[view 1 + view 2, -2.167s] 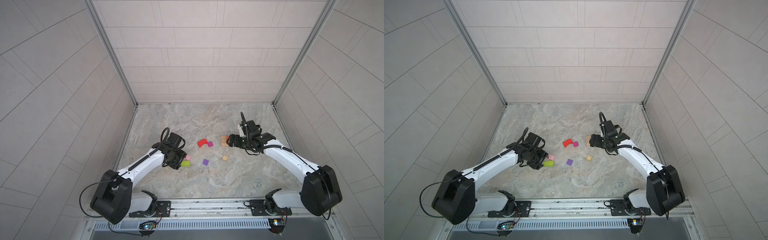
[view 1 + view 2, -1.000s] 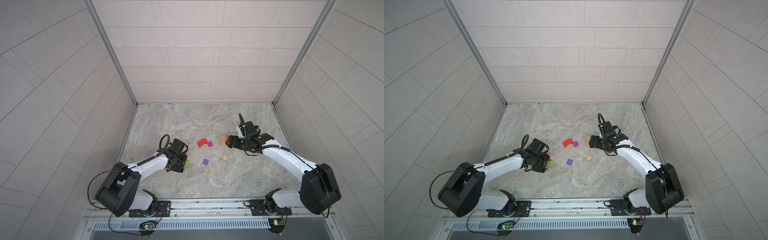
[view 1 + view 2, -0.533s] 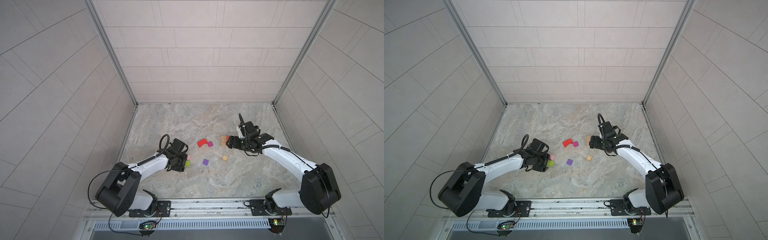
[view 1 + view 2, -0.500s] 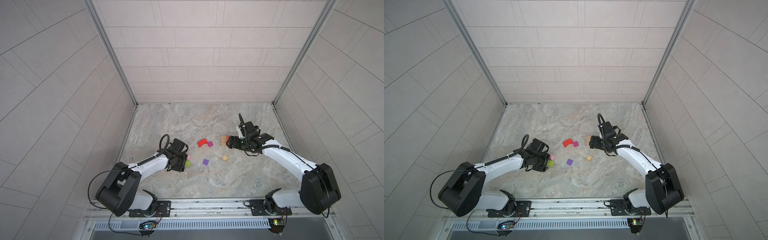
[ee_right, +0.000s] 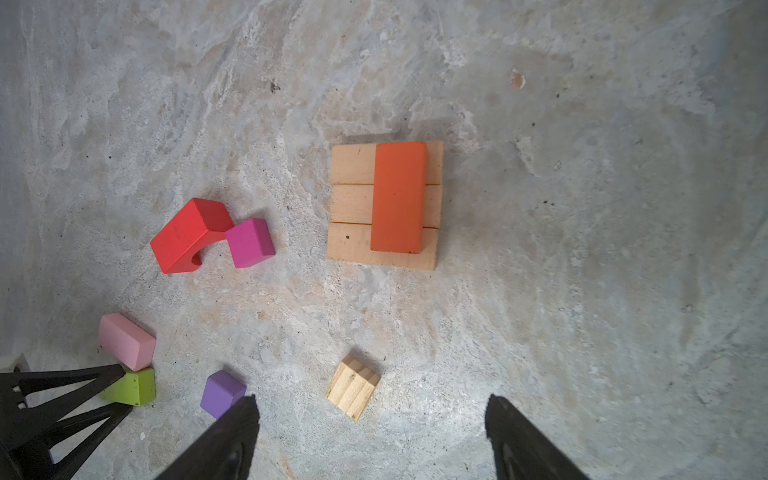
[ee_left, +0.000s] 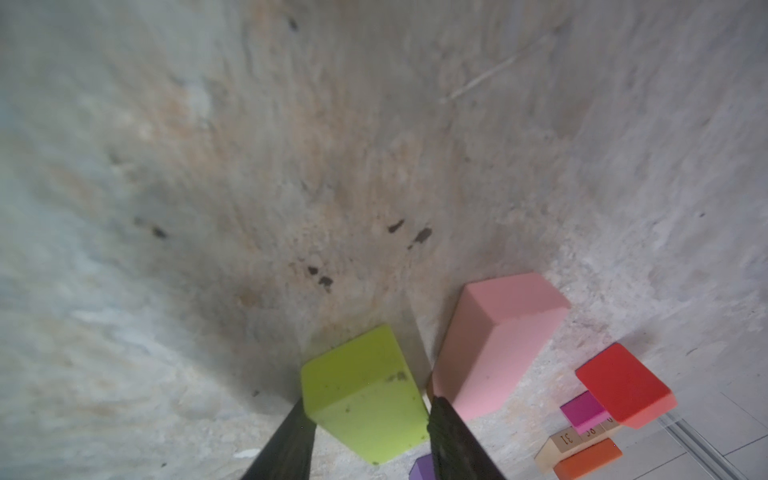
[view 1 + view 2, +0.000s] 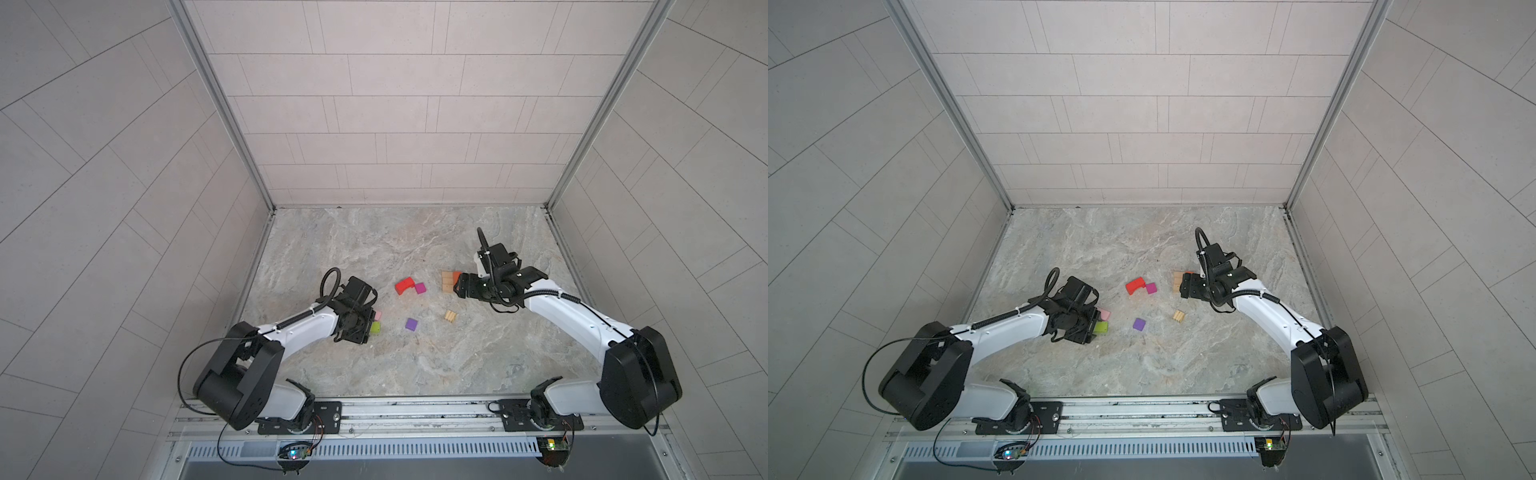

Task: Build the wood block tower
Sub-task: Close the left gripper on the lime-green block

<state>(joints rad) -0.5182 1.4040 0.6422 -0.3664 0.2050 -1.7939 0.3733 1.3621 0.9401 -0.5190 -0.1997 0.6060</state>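
We are pinching the lime green block (image 6: 361,386) in the left claw (image 6: 368,403) — the tan base (image 5: 351,199) lying well off, by the wide right claw (image 5: 372,399).

Marbled grey-beige tabletop (image 7: 415,374), veined pale and rust in both top views (image 7: 1142,365). Runs from the back wall (image 7: 407,124) to a metal front rail (image 7: 415,415), with a slotted grille (image 7: 415,449) just below it. Meets large pale rectangular tiles on the left wall (image 7: 104,208) and the right wall (image 7: 685,208), laid slantwise. Framed at the rear corners by two aluminium posts (image 7: 225,108) (image 7: 602,108). Close up, shows small dark specks (image 6: 422,236), a thin pale scratch (image 6: 482,83) and one pinkish spot (image 5: 516,80).
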